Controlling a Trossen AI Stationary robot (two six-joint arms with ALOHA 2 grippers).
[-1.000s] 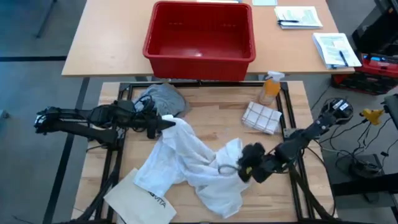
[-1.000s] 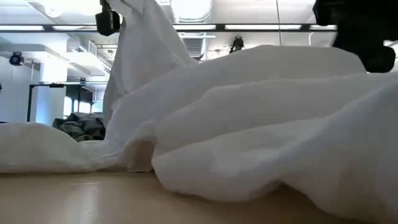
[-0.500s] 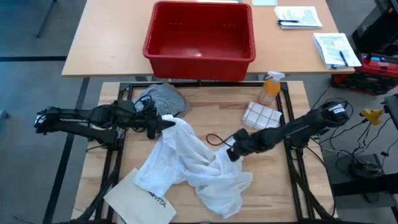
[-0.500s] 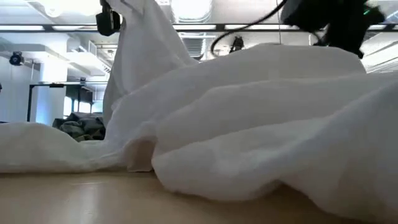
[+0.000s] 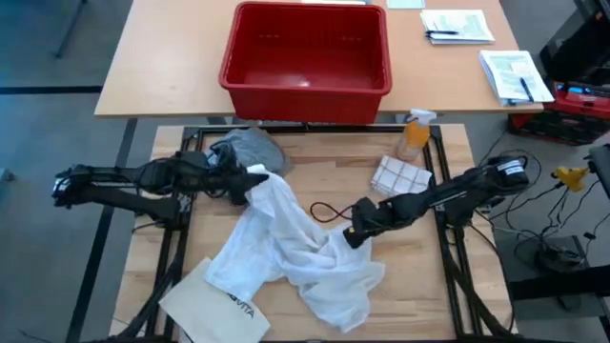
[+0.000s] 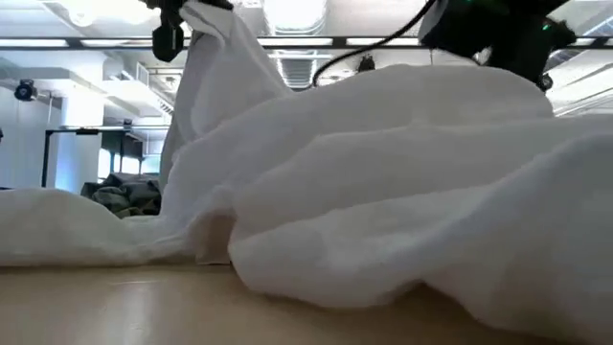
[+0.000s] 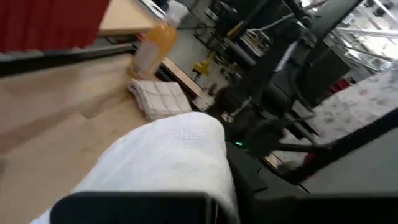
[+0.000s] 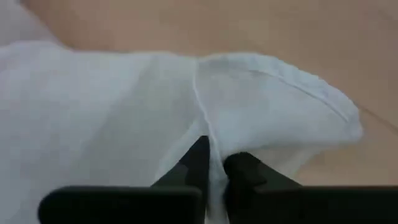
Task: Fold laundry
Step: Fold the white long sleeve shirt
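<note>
— Where's the white shirt (image 5: 295, 250) lying?
— Crumpled mid-table, stretched between both claws; the bonavita bag (image 5: 217, 303) sits at its near-left corner, well off from either claw.
— And the left gripper (image 5: 250, 181)?
— Pinched shut on a raised corner of the shirt, the grey T-shirt (image 5: 250, 150) just behind it.
— The right gripper (image 5: 355, 229)?
— Low at the shirt's right edge, fingers (image 8: 198, 163) nipped narrowly on a fold. A checked cloth (image 5: 400, 179) lies just beyond it.
</note>
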